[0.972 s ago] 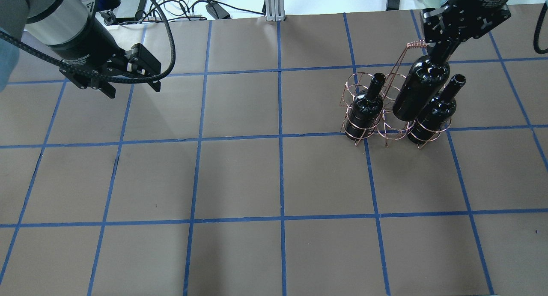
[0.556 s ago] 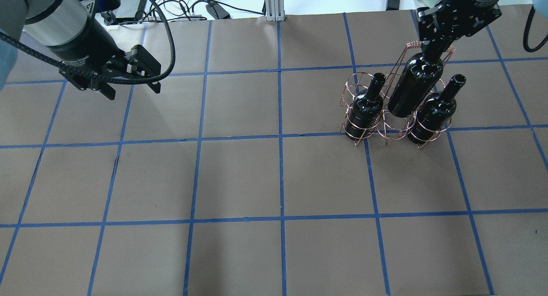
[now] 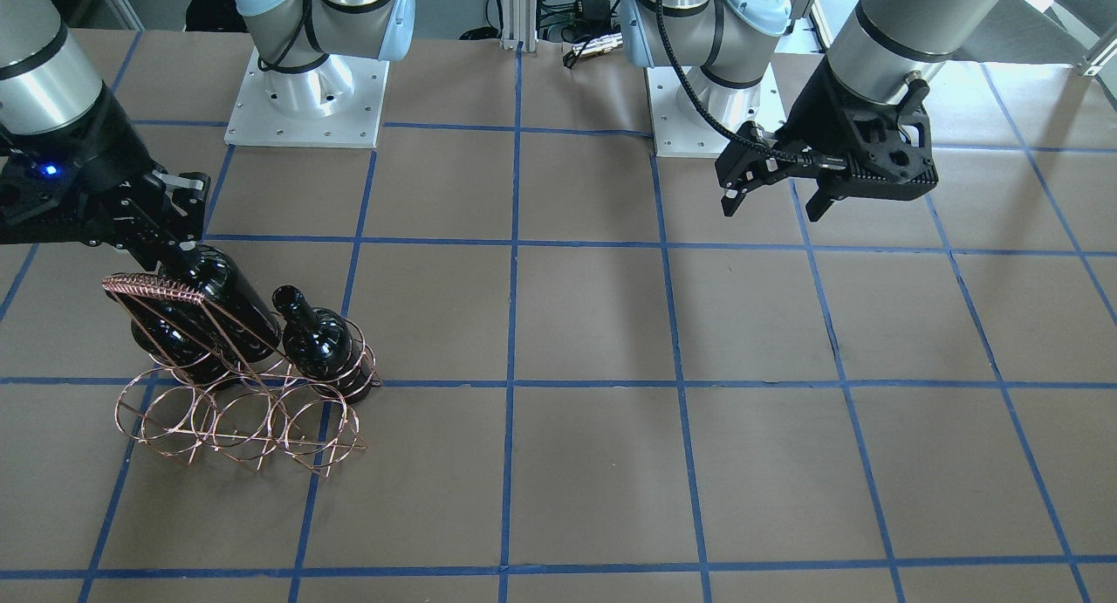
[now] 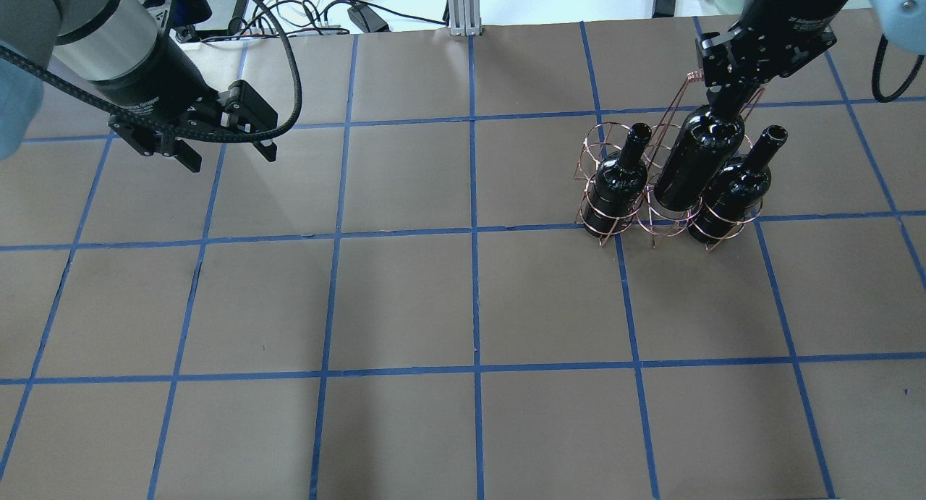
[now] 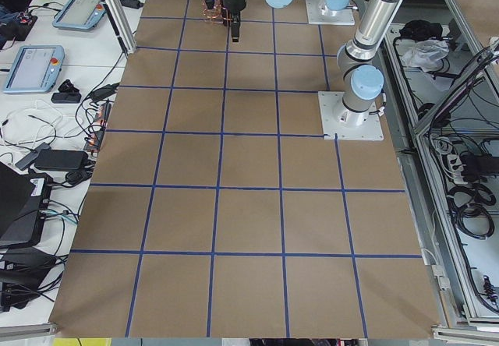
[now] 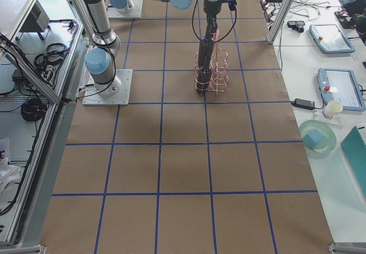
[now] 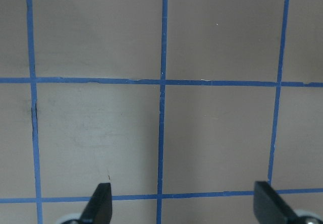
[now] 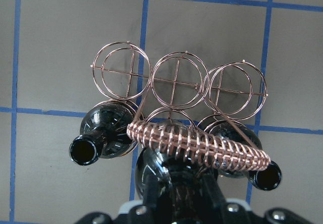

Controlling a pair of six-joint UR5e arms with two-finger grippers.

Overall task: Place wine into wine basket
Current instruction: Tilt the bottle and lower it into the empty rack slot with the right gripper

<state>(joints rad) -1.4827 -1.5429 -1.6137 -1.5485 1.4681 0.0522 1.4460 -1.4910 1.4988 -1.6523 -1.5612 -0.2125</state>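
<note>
My right gripper (image 4: 726, 100) is shut on the neck of a glossy black wine bottle (image 4: 696, 163). The bottle hangs tilted, with its base at the middle ring of the copper wire wine basket (image 4: 606, 132), in the row nearer the robot. Two more black bottles (image 4: 617, 183) (image 4: 731, 190) stand in the end rings on either side. In the right wrist view the held bottle (image 8: 169, 176) sits just under the wrapped handle (image 8: 202, 144). The front-facing view shows the held bottle (image 3: 229, 304) behind the handle. My left gripper (image 4: 230, 151) hovers open and holds nothing, far to the left.
The basket's far row of three rings (image 8: 176, 77) holds nothing. Cables and power bricks (image 4: 362, 15) lie beyond the table's far edge. The arm bases (image 3: 305, 106) stand on the robot's side of the brown, blue-taped table (image 4: 470, 304).
The right gripper has carried the bottle lower and slightly left, bringing its base down to the middle ring. The left gripper has shifted a little to the right.
</note>
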